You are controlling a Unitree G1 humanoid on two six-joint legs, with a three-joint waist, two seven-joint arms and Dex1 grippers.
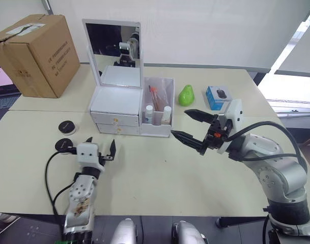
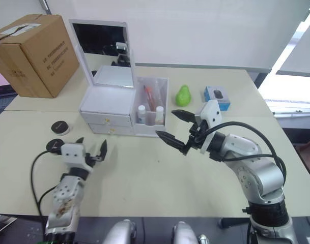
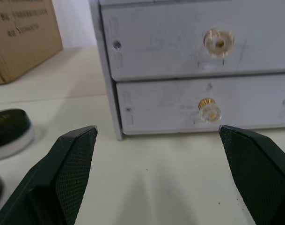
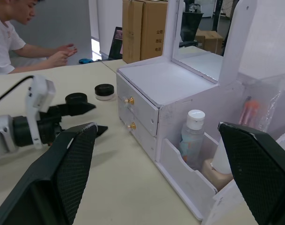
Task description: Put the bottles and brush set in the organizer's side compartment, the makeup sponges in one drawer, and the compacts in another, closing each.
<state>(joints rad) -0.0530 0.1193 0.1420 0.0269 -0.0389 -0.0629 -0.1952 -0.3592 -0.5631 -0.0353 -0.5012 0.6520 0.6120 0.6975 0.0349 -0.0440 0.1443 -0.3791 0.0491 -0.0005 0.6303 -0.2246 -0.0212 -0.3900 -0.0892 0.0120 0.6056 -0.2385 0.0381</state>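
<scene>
A white organizer (image 1: 115,114) stands mid-tabletop toward the far edge, both drawers shut. Its side compartment (image 1: 160,109) holds bottles (image 1: 167,115) and the brush set (image 1: 154,97). Two black compacts (image 1: 66,127) lie near the left edge. The right gripper (image 1: 192,130) and left gripper (image 1: 100,148) hover open and empty.

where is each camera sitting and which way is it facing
Head views: look forward and down over both arms at the organizer on the table.
Left wrist view: low, facing the drawers between its own fingers.
Right wrist view: faces the side compartment, the left gripper and a person.
All share the organizer.
</scene>
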